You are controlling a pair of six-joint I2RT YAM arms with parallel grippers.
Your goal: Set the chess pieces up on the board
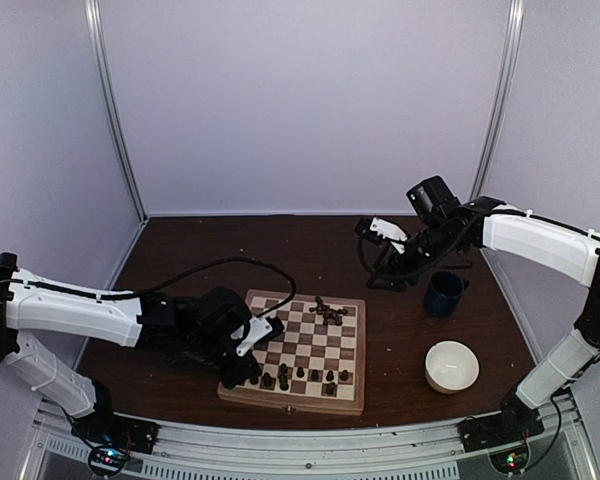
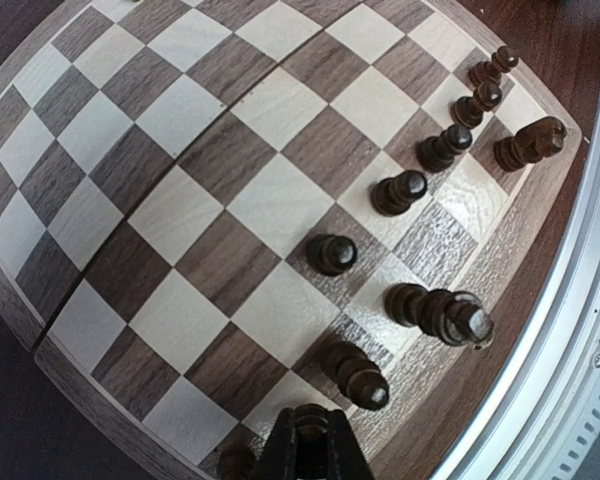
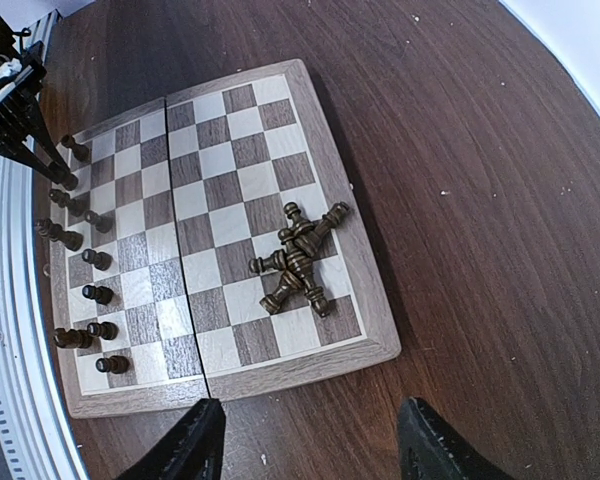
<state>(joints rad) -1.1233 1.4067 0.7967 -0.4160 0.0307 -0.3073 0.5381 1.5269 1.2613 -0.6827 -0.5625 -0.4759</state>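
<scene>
The board point(image 1: 298, 402) lies at the table's near middle. Several dark chess pieces point(image 1: 315, 376) stand along its near rows, and they also show in the left wrist view point(image 2: 332, 254). A pile of fallen pieces point(image 1: 327, 312) lies at the board's far right edge and shows in the right wrist view point(image 3: 298, 258). My left gripper point(image 1: 244, 374) is at the board's near left corner. It point(image 2: 313, 422) is shut on a chess piece point(image 2: 315, 440) over the square next to the corner one. My right gripper point(image 1: 366, 238) hangs open and empty, high beyond the board point(image 3: 280, 365), fingers point(image 3: 195, 445) wide apart.
A dark blue cup point(image 1: 445, 293) stands right of the board, and a white bowl point(image 1: 451, 366) nearer, at the front right. The metal table rail point(image 2: 580, 330) runs close along the board's near edge. The left arm's cable point(image 1: 215, 265) arcs over the table.
</scene>
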